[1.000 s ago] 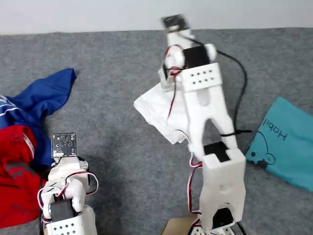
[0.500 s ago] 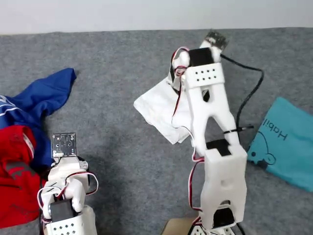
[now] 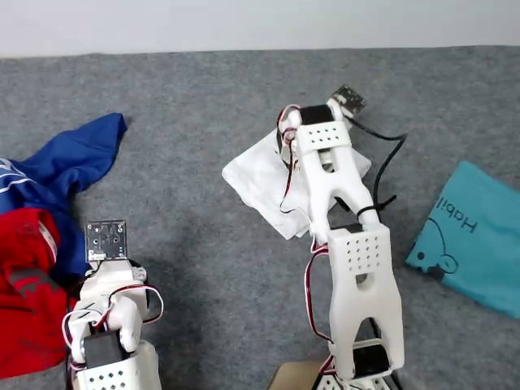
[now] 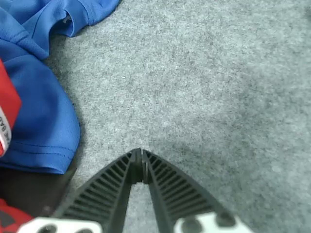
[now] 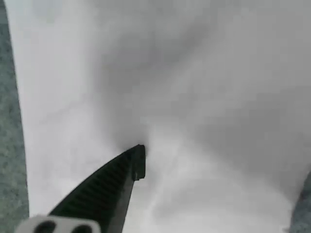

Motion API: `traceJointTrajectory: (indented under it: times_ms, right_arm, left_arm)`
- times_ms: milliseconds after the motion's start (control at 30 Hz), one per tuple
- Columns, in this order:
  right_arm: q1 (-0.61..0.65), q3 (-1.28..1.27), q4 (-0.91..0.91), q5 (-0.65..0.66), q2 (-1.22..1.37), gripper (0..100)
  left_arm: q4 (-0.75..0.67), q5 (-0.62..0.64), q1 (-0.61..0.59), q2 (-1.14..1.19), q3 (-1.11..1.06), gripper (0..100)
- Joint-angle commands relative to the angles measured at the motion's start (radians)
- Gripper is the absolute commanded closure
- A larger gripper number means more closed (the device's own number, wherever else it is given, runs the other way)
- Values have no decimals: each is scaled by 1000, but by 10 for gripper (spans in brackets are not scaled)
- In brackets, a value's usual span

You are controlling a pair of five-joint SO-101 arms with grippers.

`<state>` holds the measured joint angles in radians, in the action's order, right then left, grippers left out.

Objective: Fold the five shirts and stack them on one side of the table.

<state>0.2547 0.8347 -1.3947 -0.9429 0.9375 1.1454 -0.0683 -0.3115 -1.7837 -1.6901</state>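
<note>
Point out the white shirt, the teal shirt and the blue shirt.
white shirt [image 3: 253, 183]: high view, on the flat cloth near its left corner.
teal shirt [image 3: 479, 260]: high view, on the plain cloth beside its print.
blue shirt [image 3: 69, 166]: high view, on the spread upper part.

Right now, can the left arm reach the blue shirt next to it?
Probably yes. The left gripper hangs shut over the bare grey table, and the blue shirt lies close beside it with nothing in between. It would have to open before it could grab the cloth.
</note>
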Motion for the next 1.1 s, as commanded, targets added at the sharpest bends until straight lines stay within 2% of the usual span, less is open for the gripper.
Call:
traceJointTrajectory:
  times_ms: [0, 133, 433, 533, 900, 1067]
  right_arm:
    - [-15, 5, 96, -8, 27, 477]
    - [-15, 5, 159, -5, 82, 631]
    - [-47, 17, 142, 34, 99, 996]
    - [-71, 35, 99, 57, 91, 989]
    - [-124, 293, -237, 213, -18, 991]
    - [-206, 423, -406, 319, -44, 991]
  left_arm:
    - [6, 9, -5, -3, 4, 994]
    - [6, 9, -5, -3, 4, 994]
    - [6, 9, -5, -3, 4, 994]
    - [6, 9, -5, -3, 4, 994]
    - [6, 9, -5, -3, 4, 994]
    - [6, 9, -5, -3, 4, 994]
